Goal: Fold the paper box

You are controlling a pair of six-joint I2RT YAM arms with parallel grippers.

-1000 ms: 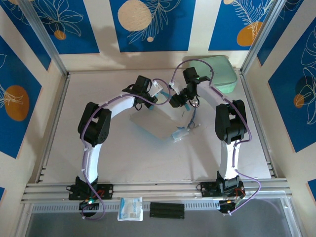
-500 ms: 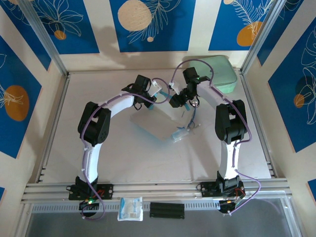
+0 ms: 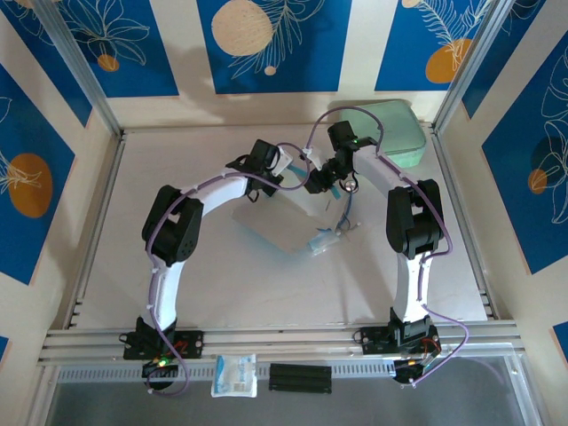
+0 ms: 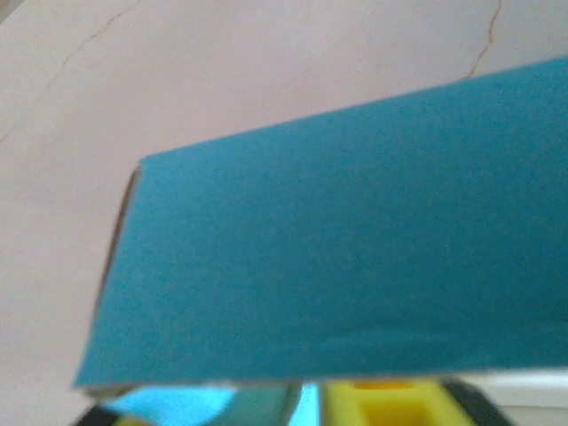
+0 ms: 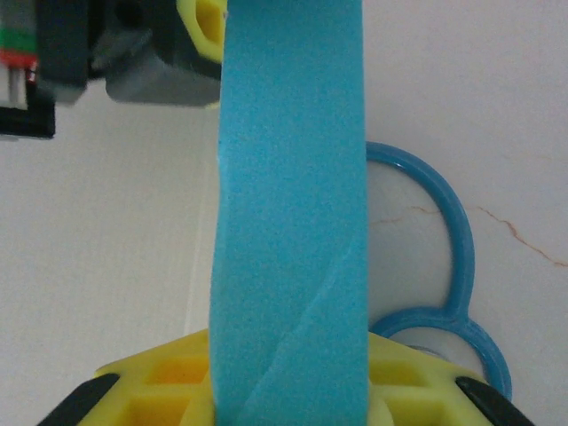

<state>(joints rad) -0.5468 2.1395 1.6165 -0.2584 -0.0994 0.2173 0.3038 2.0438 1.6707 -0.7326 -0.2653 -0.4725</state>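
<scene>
The paper box (image 3: 282, 224) lies mostly flat, grey-white side up, on the middle of the table (image 3: 266, 293). Its far edge is lifted to where the two arms meet. The left claw (image 3: 284, 165) and right claw (image 3: 319, 185) hang close together over that edge, with the mint-green case (image 3: 386, 133) well apart behind them.

From the left wrist, a blue panel (image 4: 337, 266) tilts across the camera and covers the jaws, so I cannot tell whether that claw is pinching it or merely beneath it. From the right wrist, a blue strip (image 5: 288, 222) rises from between the yellow fingers (image 5: 151, 382). It seems caught there, but I cannot tell whether the jaws are closed on it.

The step in hand looks like raising a far flap along its score. The strip already shows a slanting wrinkle low down, so the likely risk is twist. To do it well, both claws should travel together and turn about the fold line rather than pull outward. The flat sheet must stay pressed to the table, so the card bends only at the crease.
</scene>
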